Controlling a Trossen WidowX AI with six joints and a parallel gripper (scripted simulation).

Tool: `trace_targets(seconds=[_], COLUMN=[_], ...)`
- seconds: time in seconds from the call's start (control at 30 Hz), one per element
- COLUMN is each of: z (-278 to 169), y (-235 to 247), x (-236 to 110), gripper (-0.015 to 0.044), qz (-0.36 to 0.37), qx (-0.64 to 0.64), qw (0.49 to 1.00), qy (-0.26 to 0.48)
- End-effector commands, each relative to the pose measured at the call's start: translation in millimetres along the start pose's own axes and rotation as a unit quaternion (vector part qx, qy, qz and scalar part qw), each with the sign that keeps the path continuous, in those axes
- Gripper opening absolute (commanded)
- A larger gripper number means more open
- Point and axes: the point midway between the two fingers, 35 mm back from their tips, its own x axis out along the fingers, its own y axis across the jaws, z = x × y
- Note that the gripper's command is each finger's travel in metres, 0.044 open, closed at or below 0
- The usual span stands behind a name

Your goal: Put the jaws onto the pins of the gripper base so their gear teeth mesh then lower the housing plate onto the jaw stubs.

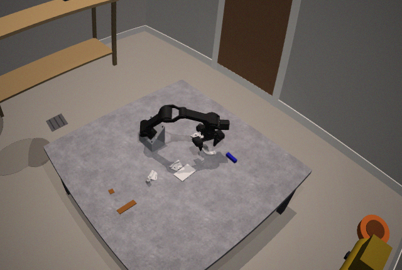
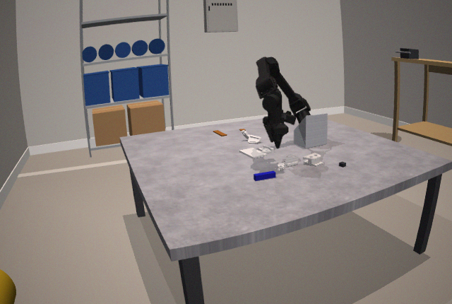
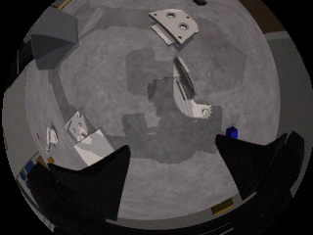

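My gripper (image 1: pixel 208 147) (image 2: pixel 277 145) (image 3: pixel 174 145) is open and empty, with its fingers wide apart above the table. One white curved jaw (image 1: pixel 209 151) (image 2: pixel 291 162) (image 3: pixel 183 104) lies on the table near and below it, toothed end toward the blue bar. The white housing plate (image 1: pixel 196 135) (image 2: pixel 313 158) (image 3: pixel 175 24), with two round holes, lies beyond that jaw. The white gripper base (image 1: pixel 184 172) (image 2: pixel 251 152) (image 3: pixel 95 148) lies on the other side; its pins are too small to make out. The second white jaw (image 1: pixel 152 175) (image 2: pixel 252 138) (image 3: pixel 51 137) lies apart, past the base.
A blue bar (image 1: pixel 231 157) (image 2: pixel 264 175) (image 3: pixel 232 132) lies near the first jaw. An orange strip (image 1: pixel 126 206) (image 2: pixel 219 133) and small orange square (image 1: pixel 111 191) lie past the second jaw. A black cube (image 2: pixel 342 164) lies beyond the housing plate. A grey block (image 1: pixel 157 142) (image 2: pixel 316 131) (image 3: pixel 55 39) stands at the arm's base.
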Motion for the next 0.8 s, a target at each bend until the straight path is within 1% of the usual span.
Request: trace_targets(seconds=[0.0, 0.13, 0.67, 0.7, 0.77], z=[0.0, 0.0, 0.0, 0.0, 0.0], y=[0.0, 0.0, 0.0, 0.0, 0.0], x=[0.0, 0.0, 0.0, 0.0, 0.0], gripper=[0.0440, 0.0440, 0.0020, 0.0000, 0.0000], qz=[0.000, 0.000, 0.000, 0.000, 0.000], qx=[0.000, 0.000, 0.000, 0.000, 0.000], qw=[1.000, 1.000, 1.000, 1.000, 1.000], qy=[0.000, 0.000, 0.000, 0.000, 0.000])
